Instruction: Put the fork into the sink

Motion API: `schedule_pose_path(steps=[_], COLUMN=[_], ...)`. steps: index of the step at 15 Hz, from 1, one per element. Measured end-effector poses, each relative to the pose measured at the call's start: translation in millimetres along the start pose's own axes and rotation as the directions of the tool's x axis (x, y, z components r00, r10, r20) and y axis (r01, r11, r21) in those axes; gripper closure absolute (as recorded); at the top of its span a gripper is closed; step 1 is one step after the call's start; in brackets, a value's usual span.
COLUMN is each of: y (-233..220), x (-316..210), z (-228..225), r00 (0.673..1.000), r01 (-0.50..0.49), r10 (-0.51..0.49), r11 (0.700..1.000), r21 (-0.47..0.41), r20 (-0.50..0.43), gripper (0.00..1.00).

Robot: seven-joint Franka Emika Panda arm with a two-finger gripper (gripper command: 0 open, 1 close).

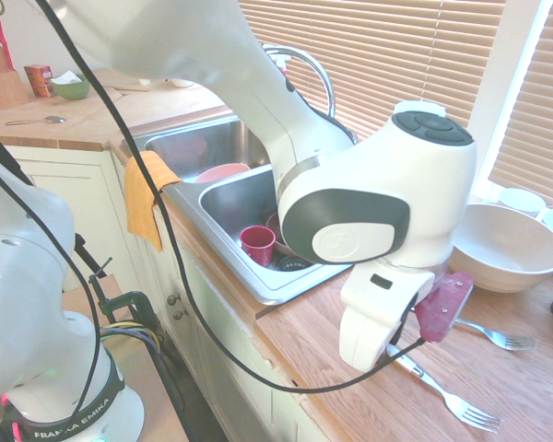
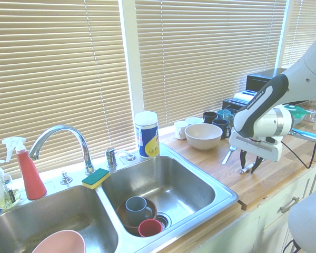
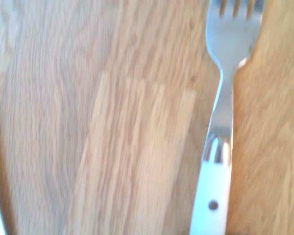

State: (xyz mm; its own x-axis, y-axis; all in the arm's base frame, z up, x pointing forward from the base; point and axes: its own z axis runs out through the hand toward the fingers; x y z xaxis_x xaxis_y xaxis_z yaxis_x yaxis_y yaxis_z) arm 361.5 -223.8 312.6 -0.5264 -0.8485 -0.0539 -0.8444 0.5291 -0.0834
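1. Hovering low over the wooden counter [image 1: 350, 368], the gripper [image 2: 251, 164] has its two dark fingers [image 2: 244, 158] spread apart with nothing between them. They seem to straddle the handle of the fork [image 2: 246, 168], but I cannot tell whether they touch it.
2. The fork lies flat on the counter, well apart from the sink [image 2: 221, 192]. In the first exterior view its tines [image 1: 479, 416] point away from the arm and its handle runs under the wrist. The wrist view shows its broad, flat, pale-glaring handle with a small hole, and the tines at the far edge.
3. A second, slimmer fork [image 1: 498, 336] lies just beside it, nearer the large cream bowl [image 1: 502, 244]. With the two so close, a small sideways error could close the fingers on the wrong one or nudge it.
4. The handle is thin and lies flush on the wood. If the fingers close too high they will likely slide over the metal and come up empty. Pressing too low would jam the tips into the counter.
5. A grip near the handle's end leaves the tine end heavy, so the fork may swing or slip on the way over.
6. The near basin already holds a grey mug [image 2: 135, 206] in a brown dish and a red cup [image 2: 149, 227], so a drop from height could strike them.
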Motion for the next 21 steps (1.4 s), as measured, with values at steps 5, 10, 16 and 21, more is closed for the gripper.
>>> schedule_pose_path(steps=[5, 10, 16, 21], y=[1, -1, -3, 52], x=[5, 9, -65, -235], z=[0, -4, -90, -114], r00=[1.0, 1.0, 0.956, 0.801], r01=[-0.013, -0.006, 0.293, 0.596], r10=[0.013, 0.006, -0.288, -0.598], r11=[1.0, 1.0, 0.952, 0.79], r21=[-0.001, 0.01, 0.091, 0.143], r20=[0.017, 0.017, -0.059, -0.03], gripper=[1.0, 1.0, 1.0, 1.0])
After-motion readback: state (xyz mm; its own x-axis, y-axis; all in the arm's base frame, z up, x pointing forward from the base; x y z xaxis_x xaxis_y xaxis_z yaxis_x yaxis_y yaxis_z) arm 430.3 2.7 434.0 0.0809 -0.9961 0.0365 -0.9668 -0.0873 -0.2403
